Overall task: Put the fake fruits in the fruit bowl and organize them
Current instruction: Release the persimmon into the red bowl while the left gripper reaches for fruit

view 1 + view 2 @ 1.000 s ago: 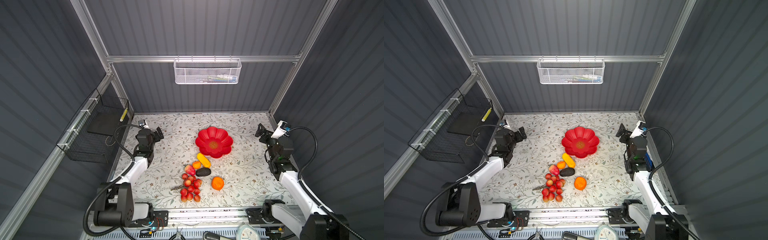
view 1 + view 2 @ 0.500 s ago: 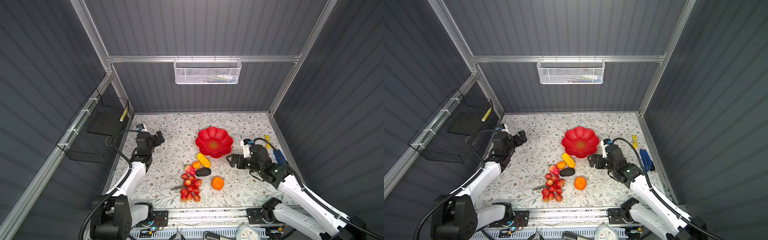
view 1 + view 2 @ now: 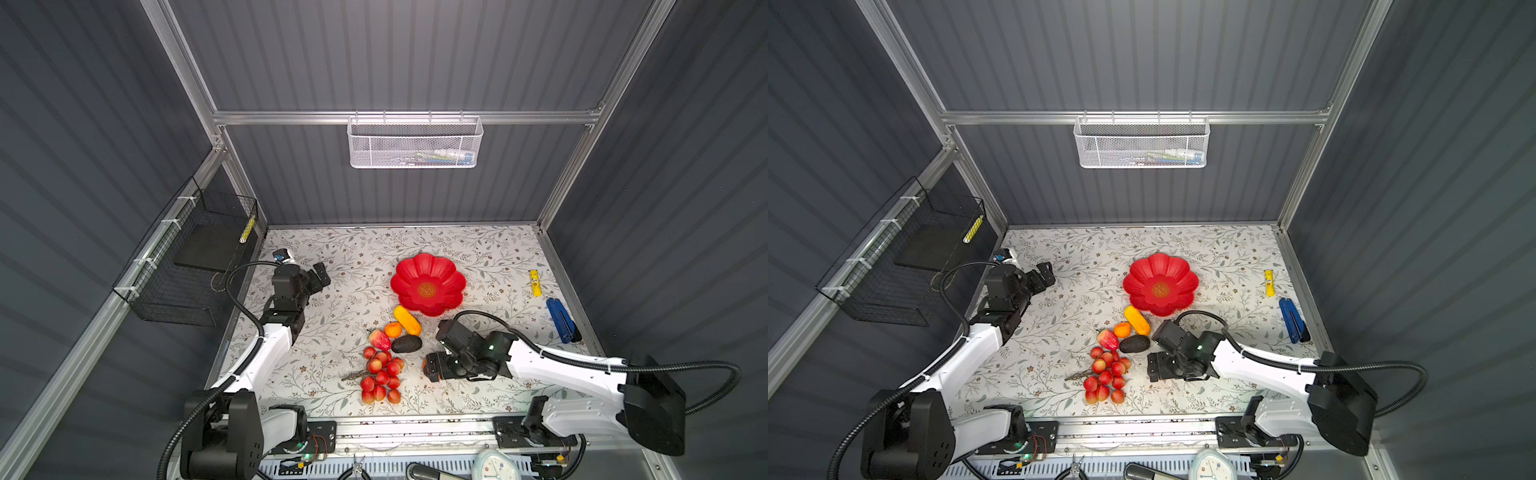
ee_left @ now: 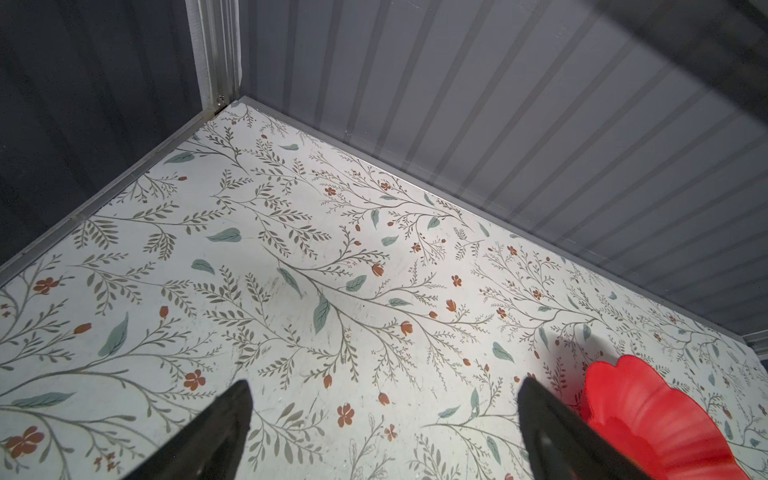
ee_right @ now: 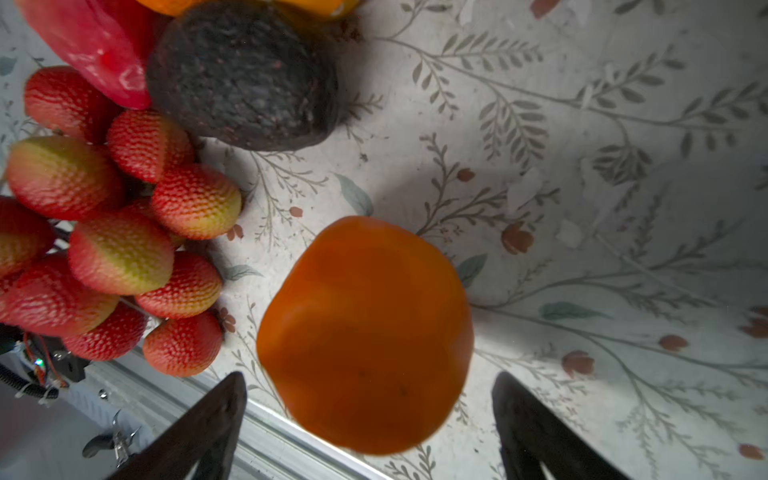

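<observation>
The red flower-shaped fruit bowl (image 3: pixel 409 274) (image 3: pixel 1142 276) stands mid-table; its edge shows in the left wrist view (image 4: pixel 648 415). In front of it lie the yellow-orange oblong fruit (image 3: pixel 407 326), small orange (image 3: pixel 392 329), strawberry (image 3: pixel 380 338), avocado (image 3: pixel 406 344) (image 5: pixel 241 70) and red berry bunch (image 3: pixel 380 376) (image 5: pixel 116 249). My right gripper (image 3: pixel 430 368) (image 5: pixel 370 382) is open and low over the big orange (image 5: pixel 365 332), which sits between its fingers with gaps on both sides. In the top views the gripper hides most of that orange. My left gripper (image 3: pixel 318 276) (image 4: pixel 384 384) is open and empty at the left, over bare mat.
A yellow tube (image 3: pixel 535 282) and a blue tool (image 3: pixel 561 320) lie by the right wall. A black wire basket (image 3: pixel 187 266) hangs on the left wall, a white mesh basket (image 3: pixel 415 141) on the back wall. The metal front rail (image 5: pixel 291 432) runs close in front of the big orange.
My right arm swung in from the right wall to the front middle and came down over the big orange. The left arm shifted only slightly.
</observation>
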`<state>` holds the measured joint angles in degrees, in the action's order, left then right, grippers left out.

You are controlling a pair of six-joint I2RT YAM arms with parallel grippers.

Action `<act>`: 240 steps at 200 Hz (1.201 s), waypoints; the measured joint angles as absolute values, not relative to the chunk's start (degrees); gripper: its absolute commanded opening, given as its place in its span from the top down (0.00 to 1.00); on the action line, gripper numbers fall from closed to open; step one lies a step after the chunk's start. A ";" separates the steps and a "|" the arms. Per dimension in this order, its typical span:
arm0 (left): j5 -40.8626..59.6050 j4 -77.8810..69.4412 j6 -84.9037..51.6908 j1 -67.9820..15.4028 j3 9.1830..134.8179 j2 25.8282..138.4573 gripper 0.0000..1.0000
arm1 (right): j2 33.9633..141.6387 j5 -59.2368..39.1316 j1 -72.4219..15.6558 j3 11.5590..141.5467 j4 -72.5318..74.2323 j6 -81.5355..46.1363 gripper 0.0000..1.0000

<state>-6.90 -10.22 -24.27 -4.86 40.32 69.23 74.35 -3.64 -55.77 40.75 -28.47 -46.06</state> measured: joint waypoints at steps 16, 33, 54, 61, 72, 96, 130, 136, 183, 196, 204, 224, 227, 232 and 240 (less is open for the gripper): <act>-6.79 -10.02 -24.25 -4.86 40.32 69.21 0.00 | 77.23 -2.87 -55.77 42.33 -27.62 -46.11 0.13; -6.79 -9.67 -24.25 -4.86 40.32 69.21 0.00 | 79.40 -1.80 -55.77 43.16 -26.41 -46.17 0.19; -6.79 -9.21 -24.25 -4.86 40.12 68.79 0.00 | 80.88 -1.08 -55.77 43.20 -25.78 -46.41 0.31; -6.79 -8.99 -24.25 -4.86 40.05 68.60 0.00 | 80.90 -1.02 -55.77 43.20 -25.50 -46.46 0.36; -6.79 -8.88 -24.25 -4.86 40.01 68.49 0.00 | 80.77 -0.73 -55.77 43.20 -25.32 -46.39 0.41; -6.76 -8.60 -24.29 -4.86 40.01 68.47 0.00 | 78.24 0.82 -55.77 43.07 -26.11 -46.52 0.48; -6.13 -8.14 -25.17 -4.86 40.01 68.49 0.00 | 68.31 3.88 -51.99 44.77 -31.92 -44.75 0.52; -5.74 -7.99 -25.36 -4.86 40.01 68.55 0.00 | 66.87 4.16 -50.09 45.87 -32.80 -43.68 0.52; -1.83 -5.15 -27.14 -4.86 40.07 69.34 0.00 | 71.48 5.50 -35.11 61.14 -32.51 -31.73 0.54; -0.60 -3.38 -27.49 -4.86 40.42 69.34 0.00 | 77.21 4.67 -32.53 66.06 -31.18 -28.14 0.54; 0.32 -1.96 -27.51 -4.86 40.91 69.34 0.00 | 80.95 4.01 -31.22 68.66 -30.37 -26.22 0.55; 2.61 2.13 -27.53 -4.86 42.81 69.32 0.01 | 89.80 3.27 -28.95 74.48 -29.65 -21.87 0.55; 2.94 2.85 -27.53 -4.86 43.22 69.32 0.01 | 90.96 3.18 -28.71 75.33 -29.78 -21.30 0.55; 3.40 4.03 -27.51 -4.86 43.90 69.32 0.01 | 93.12 2.94 -28.40 76.75 -29.78 -20.29 0.55; 4.21 6.22 -27.49 -4.86 45.10 69.23 0.01 | 95.92 2.76 -28.14 78.70 -29.76 -19.03 0.55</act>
